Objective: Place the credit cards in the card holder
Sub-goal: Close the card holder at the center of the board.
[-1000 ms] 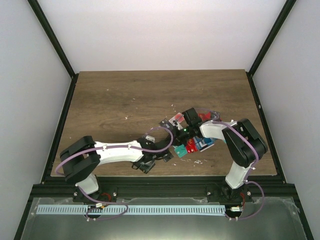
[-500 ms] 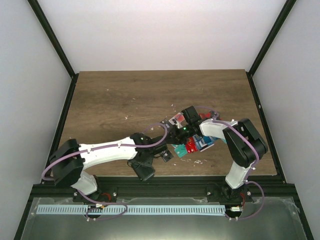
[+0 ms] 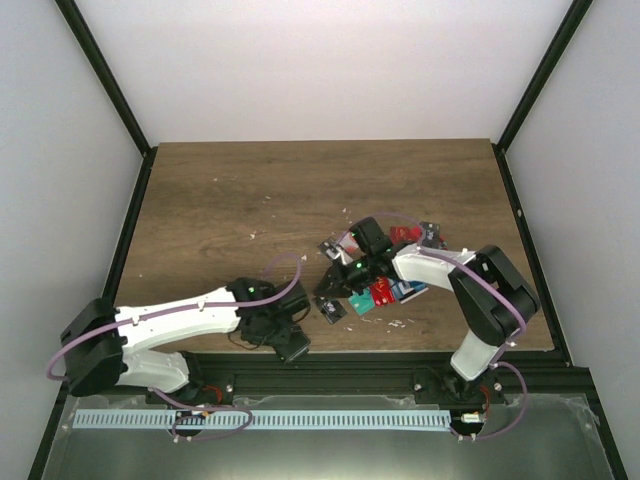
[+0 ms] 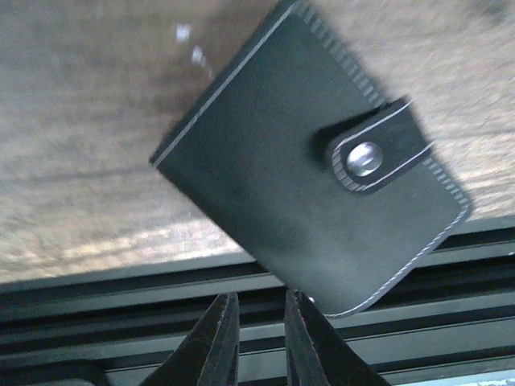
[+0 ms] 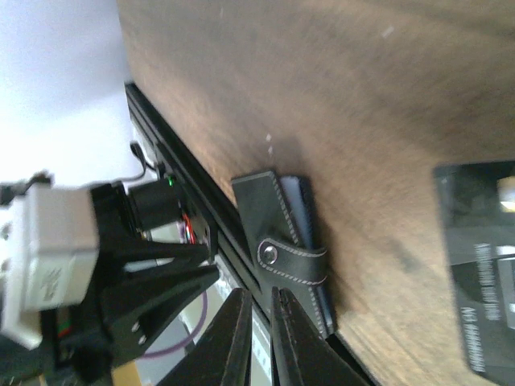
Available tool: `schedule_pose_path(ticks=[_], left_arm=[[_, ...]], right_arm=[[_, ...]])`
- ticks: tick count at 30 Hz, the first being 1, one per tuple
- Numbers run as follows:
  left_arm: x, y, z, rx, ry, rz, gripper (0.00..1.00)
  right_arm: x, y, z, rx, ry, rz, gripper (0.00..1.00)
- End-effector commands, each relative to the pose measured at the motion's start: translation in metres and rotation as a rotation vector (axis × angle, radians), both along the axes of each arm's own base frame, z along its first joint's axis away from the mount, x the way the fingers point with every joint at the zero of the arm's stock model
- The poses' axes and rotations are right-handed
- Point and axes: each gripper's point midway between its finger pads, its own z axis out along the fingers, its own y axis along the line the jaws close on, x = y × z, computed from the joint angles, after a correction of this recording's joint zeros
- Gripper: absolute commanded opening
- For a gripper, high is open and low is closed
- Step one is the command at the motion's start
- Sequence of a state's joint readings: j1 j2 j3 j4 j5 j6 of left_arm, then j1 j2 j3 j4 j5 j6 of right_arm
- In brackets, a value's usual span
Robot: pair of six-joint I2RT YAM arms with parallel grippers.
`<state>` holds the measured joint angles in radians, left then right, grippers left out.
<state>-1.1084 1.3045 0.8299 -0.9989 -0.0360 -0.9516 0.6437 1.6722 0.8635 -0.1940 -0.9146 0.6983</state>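
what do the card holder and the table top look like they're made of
Card holder: looks like black leather or a leather imitation, matte, with light stitching along its edges and a shiny metal snap on the tab. Which of the two, the pictures cannot tell. Table: dark brown wood-grain surface, possibly laminate, with visible grain streaks and a dull sheen.

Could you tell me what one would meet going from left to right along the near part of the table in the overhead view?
Left arm → left hand, at the closed card holder by the near table edge → a dark card lying alone → the pile of red, teal and blue cards → right arm.
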Motion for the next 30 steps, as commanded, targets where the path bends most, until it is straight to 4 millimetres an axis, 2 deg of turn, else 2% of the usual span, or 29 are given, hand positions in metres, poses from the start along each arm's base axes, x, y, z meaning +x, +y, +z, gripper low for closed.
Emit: schedule_pose_path(ticks=[1,8,12,24,30], left_arm=[[-0.025,-0.004,-0.018,-0.147,0.116,0.085,0.19],[-0.030,0.001,-0.036,-0.268,0.171,0.156,0.17],[-0.031,0.004,-0.041,-0.313,0.188,0.189,0.16],[-0.025,-0.004,-0.049,-0.380,0.180,0.206,0.15],[-0.016,-0.008,-0.050,-0.388,0.162,0.201,0.13]], right_arm=[[-0.022,0.025,0.008,0.027,-0.062,0.108,0.10],[-0.049,0.052,-0.009,-0.010,-0.048,0.215,0.09],[-0.059,0.059,-0.016,-0.023,-0.030,0.249,0.09],[-0.065,0.058,-0.050,-0.089,0.004,0.267,0.08],[-0.062,0.061,-0.054,-0.093,0.003,0.267,0.07]])
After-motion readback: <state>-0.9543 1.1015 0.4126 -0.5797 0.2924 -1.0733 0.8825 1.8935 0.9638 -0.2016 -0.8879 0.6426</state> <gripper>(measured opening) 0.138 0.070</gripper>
